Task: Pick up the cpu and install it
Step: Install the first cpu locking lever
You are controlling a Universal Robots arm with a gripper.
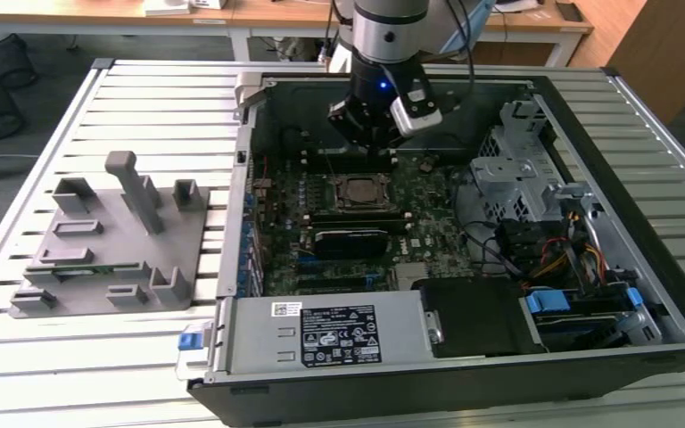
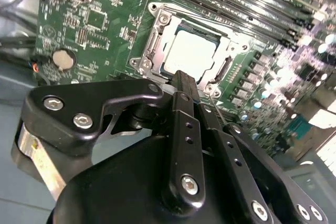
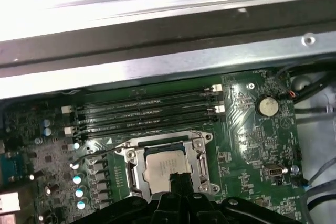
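Hovering above the motherboard (image 1: 373, 214), the gripper (image 2: 181, 77) has its 2 fingers pressed together on nothing, tips just over the near edge of the cpu (image 2: 191, 51), which lies flat, apparently already seated, in the socket frame (image 3: 167, 162) directly below.

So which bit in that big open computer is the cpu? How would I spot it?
Start at the open black computer case and find the large green circuit board on its floor. Near the board's middle sits a square metal socket frame, beside four long black memory slots. The cpu is the small flat silver-grey square chip inside that frame, plain and shiny, unlike the busy green board around it.
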